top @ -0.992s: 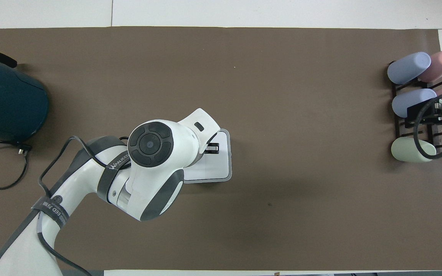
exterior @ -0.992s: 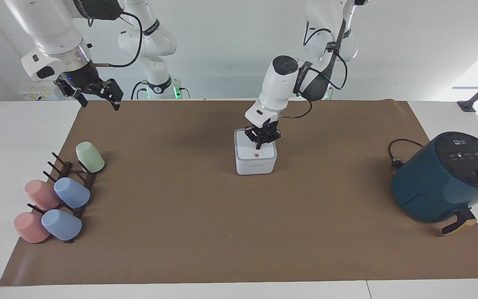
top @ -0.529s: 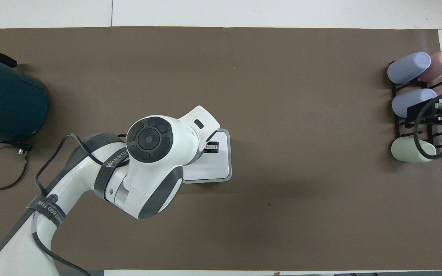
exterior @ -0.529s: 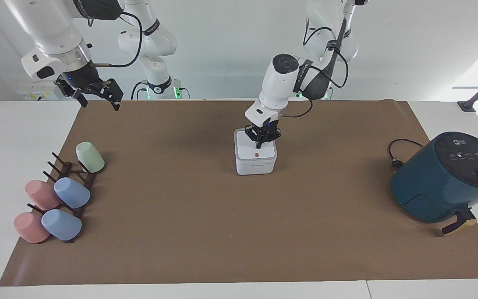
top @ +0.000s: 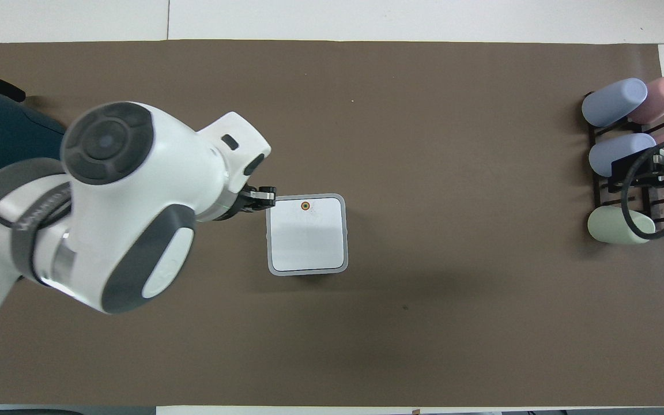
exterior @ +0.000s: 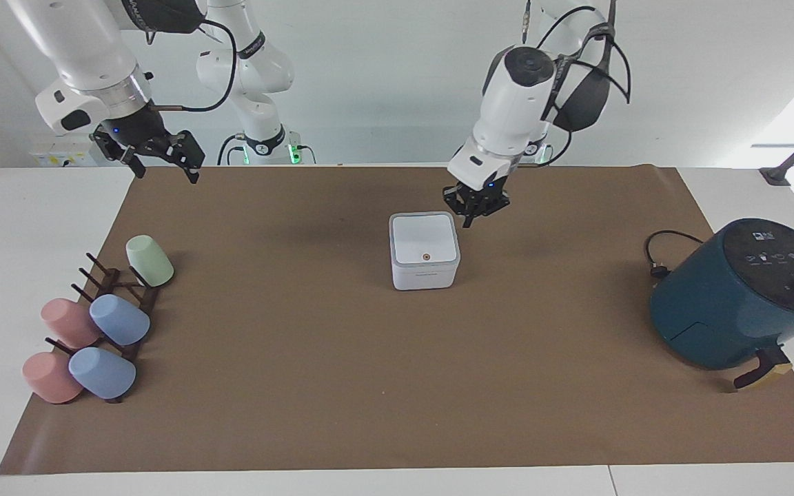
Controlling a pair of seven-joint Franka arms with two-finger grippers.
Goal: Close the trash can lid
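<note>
The small white trash can point(exterior: 424, 274) stands mid-table on the brown mat. Its lid point(exterior: 423, 238) lies flat and closed on top, with the reddish dot at the edge away from the robots; it also shows in the overhead view point(top: 307, 236). My left gripper point(exterior: 468, 220) hangs in the air just off the can's corner, toward the left arm's end, fingers together and holding nothing; in the overhead view point(top: 268, 196) its tips sit beside the lid's edge. My right gripper point(exterior: 166, 173) waits open and raised over the mat's corner at the right arm's end.
A large teal round appliance point(exterior: 741, 296) with a black cord point(exterior: 666, 251) stands at the left arm's end. A dark rack point(exterior: 118, 303) with several pastel cups lies at the right arm's end. A brown mat point(exterior: 369, 386) covers the table.
My left gripper has lifted off the lid and moved up and toward the left arm's end. The lid stays flat on the can. The right arm has not moved.
</note>
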